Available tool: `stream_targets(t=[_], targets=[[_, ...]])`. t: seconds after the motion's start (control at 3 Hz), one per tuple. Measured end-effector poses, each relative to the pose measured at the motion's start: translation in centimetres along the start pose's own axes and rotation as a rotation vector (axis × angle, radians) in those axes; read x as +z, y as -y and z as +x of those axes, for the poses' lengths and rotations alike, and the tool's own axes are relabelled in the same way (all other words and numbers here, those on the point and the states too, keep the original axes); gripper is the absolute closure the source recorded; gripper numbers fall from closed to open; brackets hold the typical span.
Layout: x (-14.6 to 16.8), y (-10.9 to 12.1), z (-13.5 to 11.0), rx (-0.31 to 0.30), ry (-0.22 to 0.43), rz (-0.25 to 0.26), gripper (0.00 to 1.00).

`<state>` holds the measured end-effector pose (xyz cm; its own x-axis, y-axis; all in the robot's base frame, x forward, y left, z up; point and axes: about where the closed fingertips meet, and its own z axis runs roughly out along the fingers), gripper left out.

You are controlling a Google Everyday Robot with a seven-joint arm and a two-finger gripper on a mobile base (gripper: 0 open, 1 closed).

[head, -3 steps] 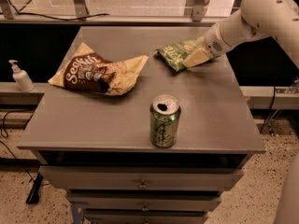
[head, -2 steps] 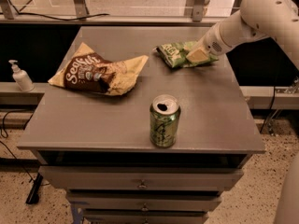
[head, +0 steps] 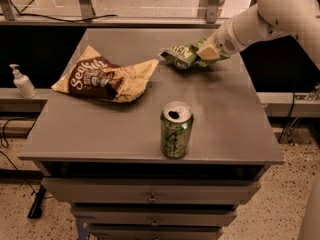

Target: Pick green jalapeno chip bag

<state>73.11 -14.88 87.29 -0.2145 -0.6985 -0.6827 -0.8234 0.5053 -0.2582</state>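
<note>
The green jalapeno chip bag [head: 181, 56] is a small crinkly light-green bag at the back right of the grey table [head: 225, 114]. My gripper [head: 208, 51] comes in from the right on the white arm [head: 260, 21] and is shut on the bag's right end. The bag's left end sticks out to the left, low over the tabletop. The right part of the bag is hidden by the gripper.
A larger brown-and-tan chip bag [head: 105, 78] lies at the back left. An opened green soda can [head: 176, 129] stands upright near the front edge. A white pump bottle [head: 22, 81] stands on a ledge left of the table. Drawers [head: 150, 198] are below the tabletop.
The gripper and the green bag have shifted slightly up and to the left together. The brown bag and the can have not moved.
</note>
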Motion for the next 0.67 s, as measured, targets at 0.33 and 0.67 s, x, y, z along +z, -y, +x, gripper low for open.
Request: stream_targets(t=[0.33,0.67], targets=[[-1.8,-0.8,-3.6,-0.045,0.091,-0.005,1.00],[-4.9,-1.7,-7.3,-0.107,0.191,0.030,1.00]])
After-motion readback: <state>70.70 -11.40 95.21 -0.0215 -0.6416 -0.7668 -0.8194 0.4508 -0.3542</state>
